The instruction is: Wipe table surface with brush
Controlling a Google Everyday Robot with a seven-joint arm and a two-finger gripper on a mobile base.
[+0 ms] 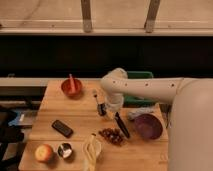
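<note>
Centrally over the table (75, 117), the brush (121, 125) is slanted beside the grapes (112, 135) and near the purple bowl (146, 126), whose contents I cannot tell. Above it hangs the gripper (102, 109), over the silver utensil (97, 98); its fingers are slightly apart. An orange bowl (71, 88) holds a stick.

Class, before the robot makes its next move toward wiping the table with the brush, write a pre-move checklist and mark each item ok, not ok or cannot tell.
1. Brush visible over the table surface: ok.
2. Gripper near the brush: ok, at its upper end.
3. Brush held by the jaws: cannot tell.
4. Grapes clear of the brush: not ok, right beside its lower end.
5. Purple bowl clear of the brush: ok, apart to the right.
</note>
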